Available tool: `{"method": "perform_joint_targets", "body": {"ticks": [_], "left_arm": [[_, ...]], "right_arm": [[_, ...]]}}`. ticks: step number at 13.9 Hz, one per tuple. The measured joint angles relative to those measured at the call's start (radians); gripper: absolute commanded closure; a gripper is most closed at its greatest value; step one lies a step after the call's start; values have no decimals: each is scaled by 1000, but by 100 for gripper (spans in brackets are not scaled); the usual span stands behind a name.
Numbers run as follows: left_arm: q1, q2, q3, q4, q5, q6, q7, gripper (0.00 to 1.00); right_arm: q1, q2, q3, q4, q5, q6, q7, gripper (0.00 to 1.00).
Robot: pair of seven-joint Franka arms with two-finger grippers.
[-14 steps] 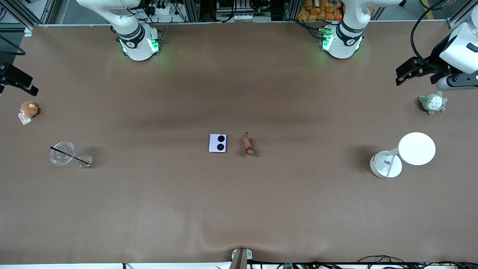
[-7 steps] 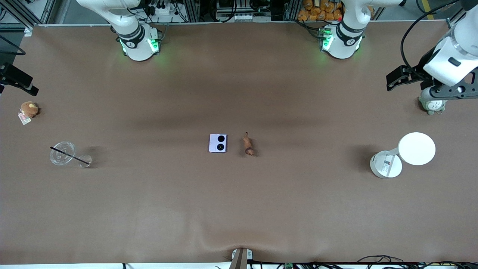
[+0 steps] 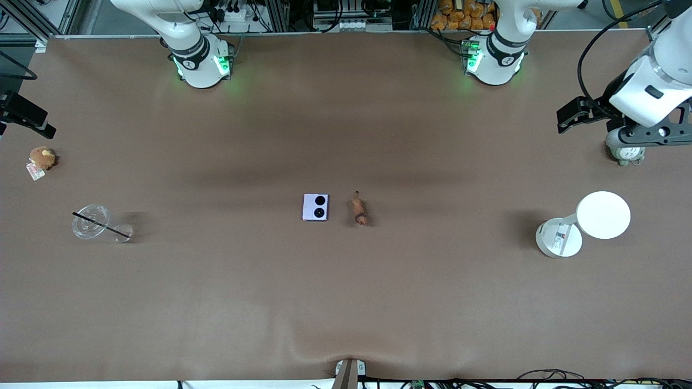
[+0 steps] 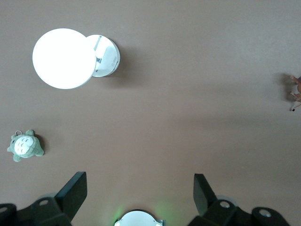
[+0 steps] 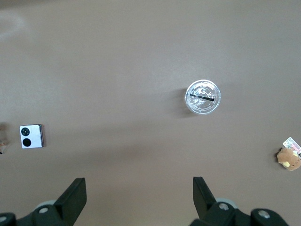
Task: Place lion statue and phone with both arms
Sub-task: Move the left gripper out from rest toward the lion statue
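Observation:
The phone (image 3: 315, 207), pale lavender with two black circles, lies flat at the table's middle. The small reddish-brown lion statue (image 3: 359, 210) lies beside it, toward the left arm's end. Both show at the edges of the wrist views: the lion statue (image 4: 295, 87) in the left one, the phone (image 5: 31, 136) in the right one. My left gripper (image 3: 565, 120) hangs open and empty over the left arm's end of the table, far from both. At the right arm's end, my right gripper (image 3: 38, 123) is open and empty too.
A white desk lamp (image 3: 603, 215) stands at the left arm's end. A grey-green plush (image 3: 627, 154) sits partly under the left hand. At the right arm's end are a clear cup with a black straw (image 3: 91, 220) and a brown plush (image 3: 41, 158).
The left arm has moved slightly inward and down and now covers part of the grey-green plush. The right arm, phone and lion statue have not moved.

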Motion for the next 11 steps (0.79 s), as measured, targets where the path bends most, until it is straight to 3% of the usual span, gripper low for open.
{"method": "perform_joint_targets", "body": {"ticks": [11], "left_arm": [[-15, 67, -41, 2, 0, 79, -2, 0]], "right_arm": [[0, 0, 0, 0, 0, 0, 0, 0]]}}
